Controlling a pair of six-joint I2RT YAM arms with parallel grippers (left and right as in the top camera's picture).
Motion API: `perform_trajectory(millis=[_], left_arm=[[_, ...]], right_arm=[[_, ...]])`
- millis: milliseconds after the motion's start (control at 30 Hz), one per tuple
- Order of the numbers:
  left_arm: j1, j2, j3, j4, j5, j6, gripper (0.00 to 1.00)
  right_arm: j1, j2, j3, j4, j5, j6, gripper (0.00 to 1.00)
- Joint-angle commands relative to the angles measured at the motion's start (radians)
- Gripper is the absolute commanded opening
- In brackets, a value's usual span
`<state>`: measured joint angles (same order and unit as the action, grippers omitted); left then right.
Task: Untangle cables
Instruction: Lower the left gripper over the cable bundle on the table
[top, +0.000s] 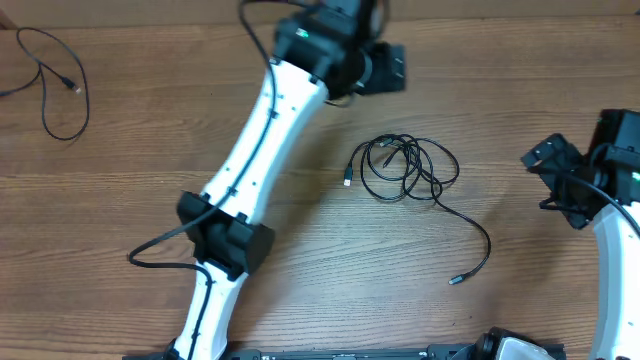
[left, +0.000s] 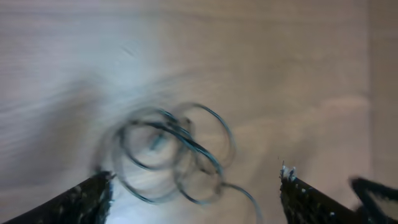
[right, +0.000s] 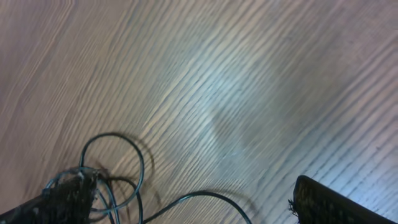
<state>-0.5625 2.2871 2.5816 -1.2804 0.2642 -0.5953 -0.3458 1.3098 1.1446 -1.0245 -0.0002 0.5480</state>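
Note:
A knotted bundle of thin black cables (top: 405, 170) lies mid-table, with one tail curling toward the front and ending in a small plug (top: 455, 280). Another cable (top: 55, 85) lies apart in a loose loop at the far left. My left gripper (top: 388, 68) hovers beyond the bundle. Its wrist view is blurred and shows it (left: 196, 176) open above the loops (left: 174, 149), holding nothing. My right gripper (top: 548, 160) is off to the right of the bundle. In its own view it (right: 193, 186) stands open, with a loop (right: 118, 162) and the tail (right: 205, 196) on the table below.
The left arm (top: 265, 140) stretches diagonally across the wooden table (top: 500, 90) from the front edge to the back. Thicker black robot wiring (top: 160, 245) loops off its elbow. The right arm (top: 610, 260) stands at the right edge.

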Motion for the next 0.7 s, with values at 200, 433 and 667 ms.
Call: perform_trajectory(millis=[200,433,667], left_arm=[[-0.099,-0.034,-0.106,0.067,0.158,-0.142,0.81],[-0.117,-0.034,-0.307,0.243,0.297,-0.256,0.72],[-0.146,-0.034,-0.430,0.298,0.295,-0.410,0.58]], right_arm=[[-0.023,-0.025,0.027,0.000,-0.001,0.028,1.00],[-0.023,-0.025,0.027,0.005,-0.001,0.028,1.00],[-0.023,-0.024,0.027,0.000,-0.001,0.027,1.00]])
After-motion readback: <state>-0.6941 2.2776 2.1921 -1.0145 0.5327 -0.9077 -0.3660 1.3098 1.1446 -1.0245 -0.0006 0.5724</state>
